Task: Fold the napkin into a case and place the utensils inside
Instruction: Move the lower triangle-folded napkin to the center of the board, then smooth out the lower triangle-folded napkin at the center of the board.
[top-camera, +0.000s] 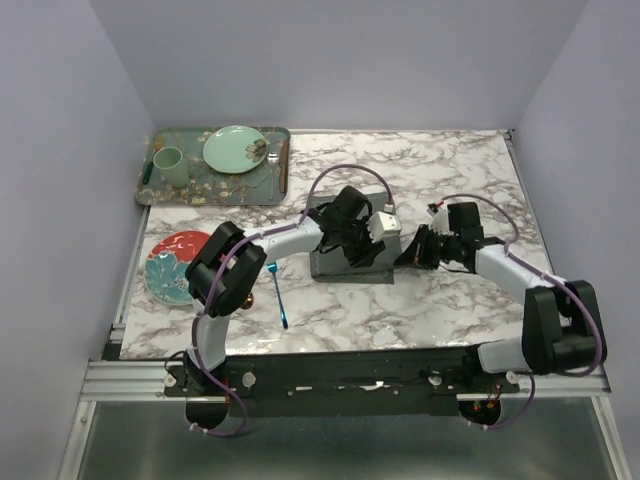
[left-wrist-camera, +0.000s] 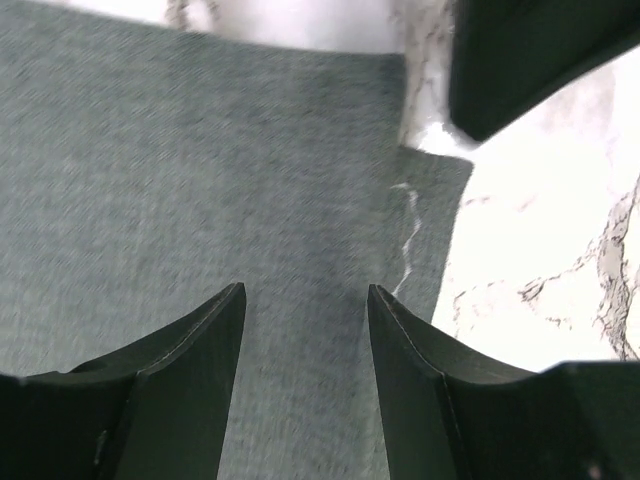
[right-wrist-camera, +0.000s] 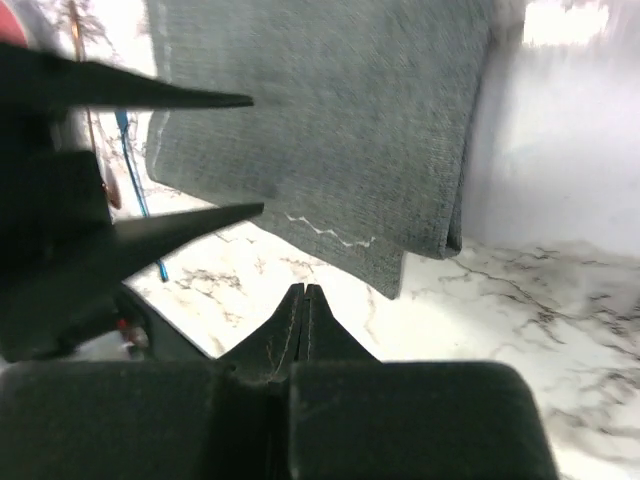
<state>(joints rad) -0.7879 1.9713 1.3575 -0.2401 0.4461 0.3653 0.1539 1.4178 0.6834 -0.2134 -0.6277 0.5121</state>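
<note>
The napkin (top-camera: 345, 265) lies folded into a dark grey rectangle in the middle of the table. My left gripper (top-camera: 368, 250) hovers over it, open and empty; the cloth (left-wrist-camera: 200, 180) fills the left wrist view between the open jaws (left-wrist-camera: 305, 290). My right gripper (top-camera: 406, 258) is shut and empty, its tip (right-wrist-camera: 305, 292) above the marble just off the napkin's (right-wrist-camera: 330, 120) stitched corner. The blue fork (top-camera: 280, 298) lies on the marble left of the napkin and shows in the right wrist view (right-wrist-camera: 135, 175). I cannot make out the copper spoon.
A patterned green tray (top-camera: 165, 192) at the back left holds a green cup (top-camera: 170, 165), a pale green plate (top-camera: 235, 148) and a brown-handled utensil (top-camera: 283, 165). A red and teal plate (top-camera: 175, 265) sits at the left. Walls close in on three sides.
</note>
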